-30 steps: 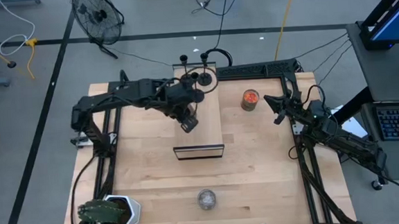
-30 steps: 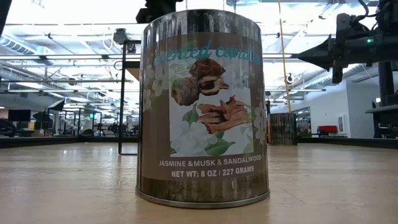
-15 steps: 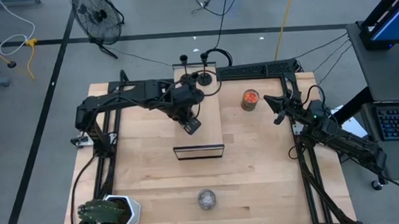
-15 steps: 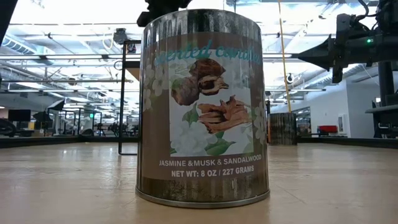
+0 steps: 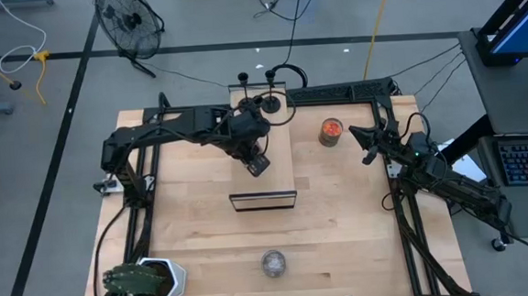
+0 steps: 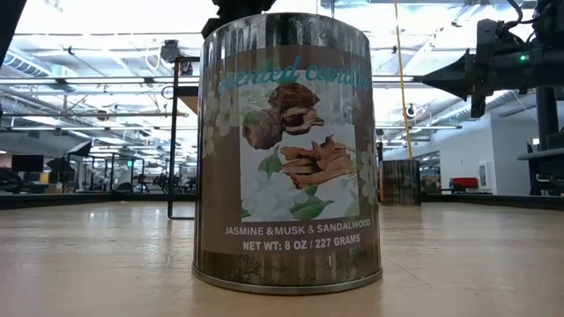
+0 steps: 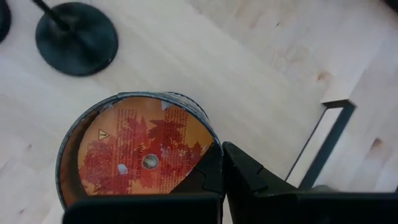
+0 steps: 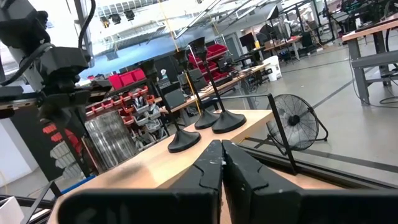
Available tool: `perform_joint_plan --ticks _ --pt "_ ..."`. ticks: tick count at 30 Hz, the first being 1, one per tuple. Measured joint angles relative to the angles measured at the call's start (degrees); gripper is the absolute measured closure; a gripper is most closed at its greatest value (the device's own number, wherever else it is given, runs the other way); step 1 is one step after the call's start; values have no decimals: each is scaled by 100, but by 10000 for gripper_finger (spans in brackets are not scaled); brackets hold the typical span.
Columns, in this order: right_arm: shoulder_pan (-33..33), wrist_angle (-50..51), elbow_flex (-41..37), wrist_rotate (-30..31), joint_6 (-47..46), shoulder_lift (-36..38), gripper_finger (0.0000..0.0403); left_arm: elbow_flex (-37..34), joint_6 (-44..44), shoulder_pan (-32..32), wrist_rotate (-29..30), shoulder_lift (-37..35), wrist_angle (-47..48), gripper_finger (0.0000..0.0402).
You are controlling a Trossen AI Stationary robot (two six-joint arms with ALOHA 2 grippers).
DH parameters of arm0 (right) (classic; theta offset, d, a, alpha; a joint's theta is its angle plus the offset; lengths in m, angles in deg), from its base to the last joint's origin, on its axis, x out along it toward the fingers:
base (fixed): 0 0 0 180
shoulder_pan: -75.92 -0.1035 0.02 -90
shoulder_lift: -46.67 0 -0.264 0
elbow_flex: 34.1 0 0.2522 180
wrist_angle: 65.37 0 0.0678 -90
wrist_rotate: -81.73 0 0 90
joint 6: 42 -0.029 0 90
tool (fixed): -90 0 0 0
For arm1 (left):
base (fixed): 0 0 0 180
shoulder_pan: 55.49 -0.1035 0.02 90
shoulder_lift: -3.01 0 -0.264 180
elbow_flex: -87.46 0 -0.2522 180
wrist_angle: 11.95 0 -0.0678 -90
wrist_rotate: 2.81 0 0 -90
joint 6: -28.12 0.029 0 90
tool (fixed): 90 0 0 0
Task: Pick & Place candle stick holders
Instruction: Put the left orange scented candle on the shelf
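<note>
Over the raised pale wooden platform (image 5: pixel 263 157) at the table's (image 5: pixel 342 226) back-centre, the left claw (image 5: pixel 259 164) hangs w/ fingers pressed together, pinching the rim of a round tin; its wrist view looks down on the tin w/ an orange-red leaf-print top (image 7: pixel 140 158) just beside the fingertips. Three small matte-black candle stick holders (image 5: pixel 263 99), each a disc base w/ thin stem, stand close together at the platform's far end; one base (image 7: pixel 76 37) shows in the left wrist view, apart from the tin. Right claw (image 5: pixel 368 144) waits near the table's right edge, fingers also pressed together, empty, its camera facing the holders (image 8: pixel 205 121) side-on.

Judgement: tin held by its rim in the left claw, step in hand is setting it down on the platform. To do it well: keep the tin level, bring it down w/o brushing the holders, since they're close by. Spread the fingers only once it stands firm, so it doesn't tip, then lift straight up.
</note>
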Motion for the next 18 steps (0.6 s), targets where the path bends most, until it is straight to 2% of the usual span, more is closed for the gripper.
perform_joint_plan --ticks 18 --pt "1 -2 0 -4 -2 0 403 -2 -43 4 -34 196 88 401"
